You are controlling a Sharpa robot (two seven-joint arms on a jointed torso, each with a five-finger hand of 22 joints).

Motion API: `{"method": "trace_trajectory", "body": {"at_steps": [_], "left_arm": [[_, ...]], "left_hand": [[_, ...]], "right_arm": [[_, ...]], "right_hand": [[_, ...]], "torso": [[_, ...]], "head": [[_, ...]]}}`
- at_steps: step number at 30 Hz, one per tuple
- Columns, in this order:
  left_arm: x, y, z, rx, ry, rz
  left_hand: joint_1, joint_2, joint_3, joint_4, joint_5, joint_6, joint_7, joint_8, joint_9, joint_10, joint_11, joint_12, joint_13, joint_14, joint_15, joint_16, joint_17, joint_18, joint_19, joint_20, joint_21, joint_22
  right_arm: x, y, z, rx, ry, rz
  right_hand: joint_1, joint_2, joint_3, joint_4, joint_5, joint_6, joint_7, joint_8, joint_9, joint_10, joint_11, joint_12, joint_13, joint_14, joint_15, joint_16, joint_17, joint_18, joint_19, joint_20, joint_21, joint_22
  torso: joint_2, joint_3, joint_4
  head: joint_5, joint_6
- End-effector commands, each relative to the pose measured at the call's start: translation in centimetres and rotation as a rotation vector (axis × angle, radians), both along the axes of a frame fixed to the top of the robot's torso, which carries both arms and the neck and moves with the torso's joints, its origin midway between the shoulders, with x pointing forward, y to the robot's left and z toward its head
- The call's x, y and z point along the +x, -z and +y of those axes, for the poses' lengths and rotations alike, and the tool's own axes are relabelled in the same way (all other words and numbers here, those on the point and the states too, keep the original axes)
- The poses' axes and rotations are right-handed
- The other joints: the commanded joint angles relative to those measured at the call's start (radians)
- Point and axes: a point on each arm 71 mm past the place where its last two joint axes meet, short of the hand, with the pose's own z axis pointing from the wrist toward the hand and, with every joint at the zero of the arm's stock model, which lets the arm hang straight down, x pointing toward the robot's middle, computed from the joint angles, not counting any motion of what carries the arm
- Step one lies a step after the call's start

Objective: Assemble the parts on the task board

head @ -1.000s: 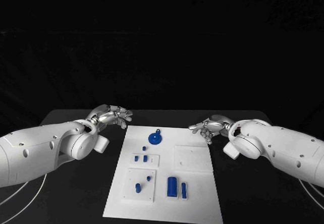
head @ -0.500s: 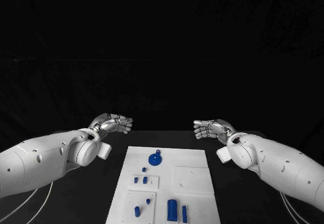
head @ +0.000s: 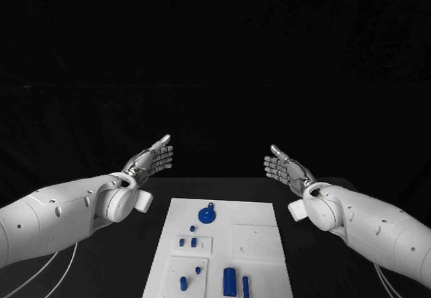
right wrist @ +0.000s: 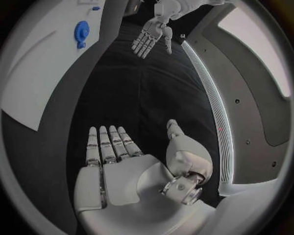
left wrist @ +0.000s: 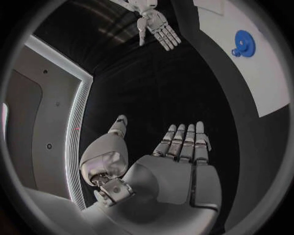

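The white task board (head: 270, 212) lies in the middle of the black table. On it are a round blue part with a small knob (head: 207, 215), small blue pegs (head: 186, 242) on a raised square, more small pegs (head: 184, 280) on a lower square, and two blue cylinders (head: 230, 280). My left hand (head: 153, 159) is raised above the table's far left, fingers straight and apart, holding nothing. My right hand (head: 285, 168) mirrors it at the far right, also flat and empty. The left wrist view shows the left palm (left wrist: 183, 161), the right hand (left wrist: 156, 24) and the round part (left wrist: 243, 43).
A plain raised white square (head: 257, 242) sits on the board's right half. Both white forearms (head: 67, 215) flank the board. The board's edge (right wrist: 36, 83) and round part (right wrist: 81, 32) show in the right wrist view, with the left hand (right wrist: 150, 36) beyond.
Both hands have risen from the board's far corners and uncurled their fingers to flat, open palms. The camera has also tilted, so the board sits lower in the picture.
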Motion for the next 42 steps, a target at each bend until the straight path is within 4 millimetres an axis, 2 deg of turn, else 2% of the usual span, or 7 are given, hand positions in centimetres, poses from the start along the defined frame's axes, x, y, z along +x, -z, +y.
{"method": "trace_trajectory", "body": {"at_steps": [1,4,7,8,16,24,42], "left_arm": [[-0.8,0.4,-0.7,-0.019,-0.044,-0.021],[-2.1,1.1,-1.6,-0.042,-0.070,-0.023],[-4.0,1.9,-2.9,-0.073,-0.110,-0.025],[-4.6,2.1,-3.3,-0.081,-0.123,-0.025],[-8.9,2.9,-5.4,-0.124,-0.206,-0.020],[-10.6,2.9,-6.1,-0.134,-0.237,-0.016],[-10.6,2.9,-6.1,-0.134,-0.237,-0.016]], "left_hand": [[-0.295,0.018,-0.146,0.072,-0.045,-0.227,-0.041,-0.110,-0.122,-0.275,-0.042,-0.072,-0.020,-0.218,-0.050,-0.141,-0.091,-0.030,-0.170,-0.020,-0.141,-0.669],[-0.295,0.018,-0.146,0.072,-0.045,-0.227,-0.041,-0.110,-0.122,-0.275,-0.042,-0.072,-0.020,-0.218,-0.050,-0.141,-0.091,-0.030,-0.170,-0.020,-0.141,-0.669],[-0.295,0.018,-0.146,0.072,-0.045,-0.227,-0.041,-0.110,-0.122,-0.275,-0.042,-0.072,-0.020,-0.218,-0.050,-0.141,-0.091,-0.030,-0.170,-0.020,-0.141,-0.669],[-0.295,0.018,-0.146,0.072,-0.045,-0.227,-0.041,-0.110,-0.122,-0.275,-0.042,-0.072,-0.020,-0.218,-0.050,-0.141,-0.091,-0.030,-0.170,-0.020,-0.141,-0.669],[-0.295,0.018,-0.146,0.072,-0.045,-0.227,-0.041,-0.110,-0.122,-0.275,-0.042,-0.072,-0.020,-0.218,-0.050,-0.141,-0.091,-0.030,-0.170,-0.020,-0.141,-0.669],[-0.295,0.018,-0.146,0.072,-0.045,-0.227,-0.041,-0.110,-0.122,-0.275,-0.042,-0.072,-0.020,-0.218,-0.050,-0.141,-0.091,-0.030,-0.170,-0.020,-0.141,-0.669],[-0.295,0.018,-0.146,0.072,-0.045,-0.227,-0.041,-0.110,-0.122,-0.275,-0.042,-0.072,-0.020,-0.218,-0.050,-0.141,-0.091,-0.030,-0.170,-0.020,-0.141,-0.669]], "right_arm": [[-0.6,-0.1,0.5,0.037,0.044,-0.033],[-1.5,0.0,1.2,0.068,0.068,-0.049],[-3.0,0.2,2.3,0.111,0.106,-0.067],[-3.5,0.3,2.6,0.123,0.118,-0.070],[-8.0,0.6,4.7,0.199,0.219,-0.075],[-11.4,0.7,5.9,0.227,0.287,-0.057],[-12.1,0.6,6.1,0.230,0.300,-0.052]], "right_hand": [[-0.245,-0.004,-0.109,0.087,-0.023,-0.252,-0.050,-0.050,-0.175,-0.282,-0.044,-0.067,-0.073,-0.244,-0.051,-0.094,-0.150,-0.058,-0.195,-0.058,-0.083,-0.258],[-0.245,-0.004,-0.109,0.087,-0.023,-0.252,-0.050,-0.050,-0.175,-0.282,-0.044,-0.067,-0.073,-0.244,-0.051,-0.094,-0.150,-0.058,-0.195,-0.058,-0.083,-0.258],[-0.245,-0.004,-0.109,0.087,-0.023,-0.252,-0.050,-0.050,-0.175,-0.282,-0.044,-0.067,-0.073,-0.244,-0.051,-0.094,-0.150,-0.058,-0.195,-0.058,-0.083,-0.258],[-0.245,-0.004,-0.109,0.087,-0.023,-0.252,-0.050,-0.050,-0.175,-0.282,-0.044,-0.067,-0.073,-0.244,-0.051,-0.094,-0.150,-0.058,-0.195,-0.058,-0.083,-0.258],[-0.245,-0.004,-0.109,0.087,-0.023,-0.252,-0.050,-0.050,-0.175,-0.282,-0.044,-0.067,-0.073,-0.244,-0.051,-0.094,-0.150,-0.058,-0.195,-0.058,-0.083,-0.258],[-0.245,-0.004,-0.109,0.087,-0.023,-0.252,-0.050,-0.050,-0.175,-0.282,-0.044,-0.067,-0.073,-0.244,-0.051,-0.094,-0.150,-0.058,-0.195,-0.058,-0.083,-0.258],[-0.245,-0.004,-0.109,0.087,-0.023,-0.252,-0.050,-0.050,-0.175,-0.282,-0.044,-0.067,-0.073,-0.244,-0.051,-0.094,-0.150,-0.058,-0.195,-0.058,-0.083,-0.258]], "torso": [[-0.029,-0.0183,0.0076],[-0.046,-0.0287,0.0120],[-0.057,-0.0355,0.0149],[-0.059,-0.0363,0.0152],[-0.059,-0.0366,0.0153],[-0.059,-0.0366,0.0153],[-0.059,-0.0366,0.0153]], "head": [[-0.001,-0.033],[-0.001,-0.054],[-0.001,-0.068],[-0.001,-0.070],[-0.001,-0.070],[-0.001,-0.070],[-0.001,-0.070]]}}
